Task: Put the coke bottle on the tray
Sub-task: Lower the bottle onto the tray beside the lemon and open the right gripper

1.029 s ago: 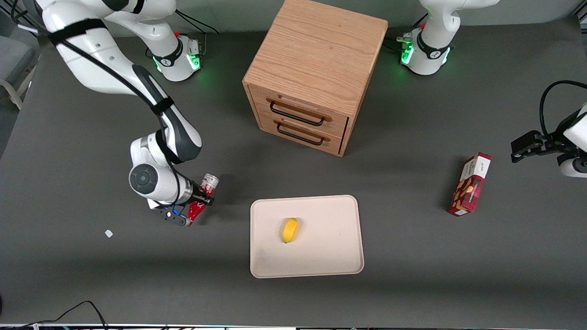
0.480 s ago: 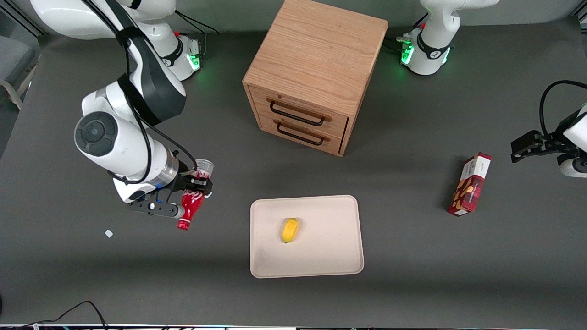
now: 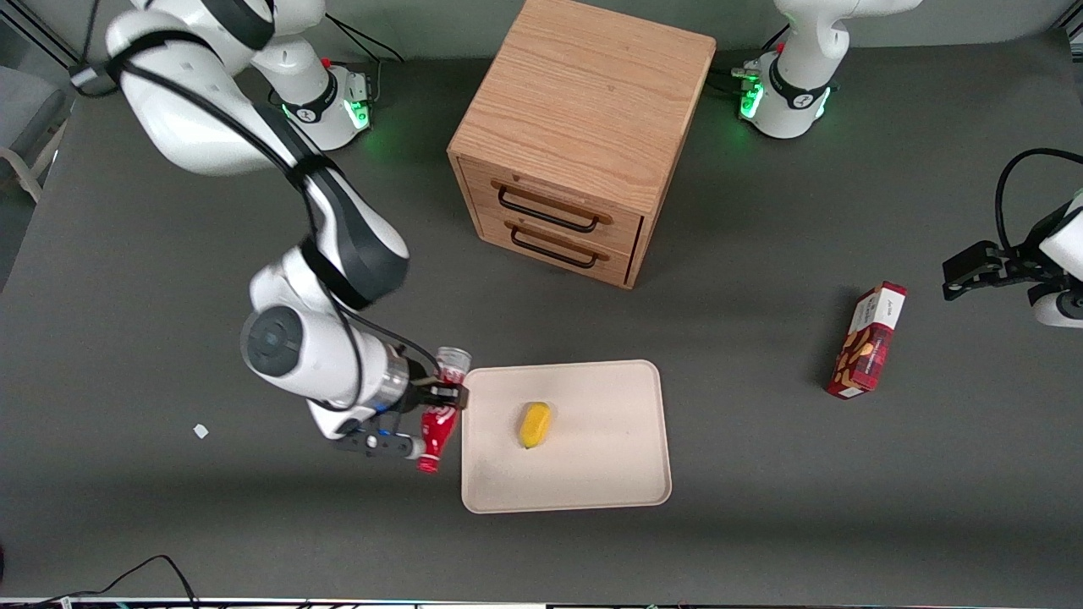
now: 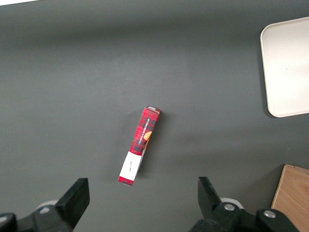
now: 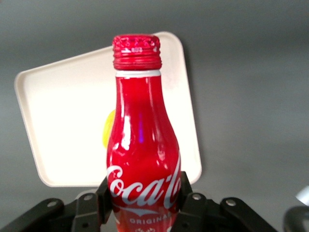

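My right gripper [image 3: 442, 394] is shut on the coke bottle [image 3: 437, 425], a slim red bottle with white script, and holds it above the table right beside the tray's edge toward the working arm's end. The bottle lies tilted, red cap nearer the front camera, silver base farther. In the right wrist view the bottle [image 5: 142, 145] sits between the black fingers [image 5: 105, 192] of the gripper [image 5: 143, 195], with the cream tray [image 5: 58, 121] under its cap end. The tray [image 3: 592, 474] is flat, cream-beige, with rounded corners.
A yellow lemon-like fruit [image 3: 535, 424] lies on the tray. A wooden drawer cabinet [image 3: 579, 135] stands farther from the front camera. A red snack box [image 3: 866, 340] lies toward the parked arm's end, also in the left wrist view [image 4: 139, 145]. A small white scrap [image 3: 200, 430] lies on the table.
The gripper has carried the coke bottle sideways toward the tray, from well clear of it to right at its edge, and slightly nearer the front camera.
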Controlling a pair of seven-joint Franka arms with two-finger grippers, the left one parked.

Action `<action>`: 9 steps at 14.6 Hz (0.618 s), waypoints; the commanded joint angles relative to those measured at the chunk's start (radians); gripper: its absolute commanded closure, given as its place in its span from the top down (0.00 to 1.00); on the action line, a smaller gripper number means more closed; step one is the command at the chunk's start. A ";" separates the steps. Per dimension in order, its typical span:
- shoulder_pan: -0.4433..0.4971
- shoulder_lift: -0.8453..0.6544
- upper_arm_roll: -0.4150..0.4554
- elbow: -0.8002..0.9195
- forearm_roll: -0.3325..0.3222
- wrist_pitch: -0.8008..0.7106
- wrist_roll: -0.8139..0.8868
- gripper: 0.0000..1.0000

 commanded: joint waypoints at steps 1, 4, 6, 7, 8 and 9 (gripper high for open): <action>0.042 0.101 -0.002 0.076 -0.027 0.053 -0.017 0.00; 0.052 0.171 -0.008 0.076 -0.047 0.141 -0.008 0.00; 0.053 0.182 -0.030 0.070 -0.045 0.159 -0.005 0.00; 0.053 0.188 -0.031 0.069 -0.047 0.163 0.000 0.00; 0.053 0.196 -0.033 0.067 -0.047 0.170 0.005 0.00; 0.052 0.202 -0.033 0.067 -0.047 0.178 0.005 0.00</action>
